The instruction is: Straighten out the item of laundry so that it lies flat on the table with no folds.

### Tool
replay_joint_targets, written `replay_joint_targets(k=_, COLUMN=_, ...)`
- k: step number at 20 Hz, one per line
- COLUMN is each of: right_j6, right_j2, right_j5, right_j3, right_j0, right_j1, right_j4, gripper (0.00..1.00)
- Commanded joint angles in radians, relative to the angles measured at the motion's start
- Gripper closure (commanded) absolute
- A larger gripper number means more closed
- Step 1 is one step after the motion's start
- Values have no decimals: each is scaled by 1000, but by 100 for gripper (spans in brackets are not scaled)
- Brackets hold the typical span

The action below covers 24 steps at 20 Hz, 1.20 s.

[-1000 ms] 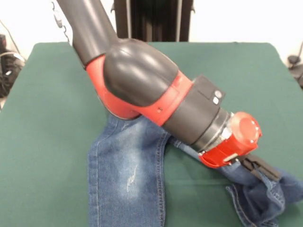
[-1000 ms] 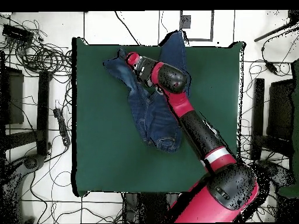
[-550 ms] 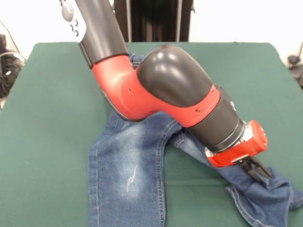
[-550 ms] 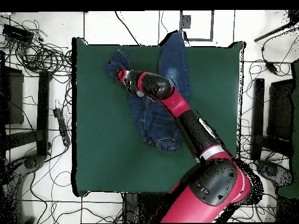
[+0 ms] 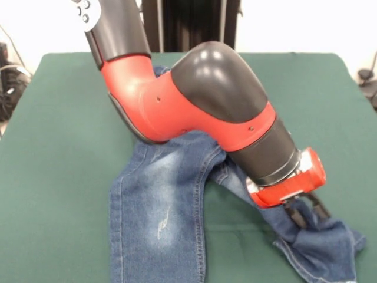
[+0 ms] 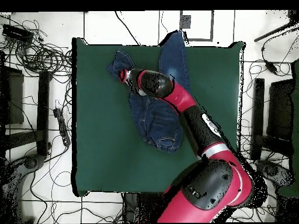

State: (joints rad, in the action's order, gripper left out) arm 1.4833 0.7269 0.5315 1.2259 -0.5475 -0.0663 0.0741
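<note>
Jeans [image 5: 159, 218] of blue denim lie on the green table [image 5: 59, 147], at the side away from the pedestal, and they are not flat yet. In the front view one leg runs straight down to the bottom edge, with a faded whitish patch on the thigh and light stitching along the seams. The other leg goes off to the side and ends in a crumpled, folded part with a hemmed edge [image 5: 318, 247].

The gripper [image 5: 306, 213] is down at this crumpled leg. Its dark fingers stand apart and touch the cloth, but they do not pinch the denim.

What could go wrong, in my judgement: if the hold is weak, the thick denim may slip out during a pull and the fold will stay. If the pull is too long toward the table edge, the leg may go over the edge, because in the overhead view one leg [image 6: 155, 111] already reaches over the far border of the table [image 6: 99, 146]. A sideways drag could also twist the leg more instead of opening it.

Further back, the waist is hidden under the big red and black arm [image 5: 200, 106]. The table top looks like felt, matte and soft, so the denim probably drags on it and does not slide easily.
</note>
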Motion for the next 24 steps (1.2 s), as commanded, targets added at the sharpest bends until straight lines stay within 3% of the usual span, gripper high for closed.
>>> replay_joint_targets(k=1, right_j6=8, right_j2=-142, right_j5=17, right_j3=-70, right_j0=5, right_j1=36, right_j4=78, gripper=0)
replay_joint_targets(k=6, right_j6=0, right_j2=-142, right_j5=16, right_j3=-71, right_j0=2, right_j1=36, right_j4=89, gripper=0)
replay_joint_targets(k=8, right_j6=57, right_j2=-173, right_j5=29, right_j3=-72, right_j0=19, right_j1=15, right_j4=77, gripper=0)
replay_joint_targets(k=14, right_j6=195, right_j2=-354, right_j5=146, right_j3=-67, right_j0=139, right_j1=-156, right_j4=89, gripper=0)
replay_joint_targets(k=18, right_j6=227, right_j2=-464, right_j5=255, right_j3=-68, right_j0=217, right_j1=-258, right_j4=89, gripper=0)
replay_joint_targets(k=24, right_j6=259, right_j2=-555, right_j5=341, right_j3=-51, right_j0=284, right_j1=-339, right_j4=68, gripper=0)
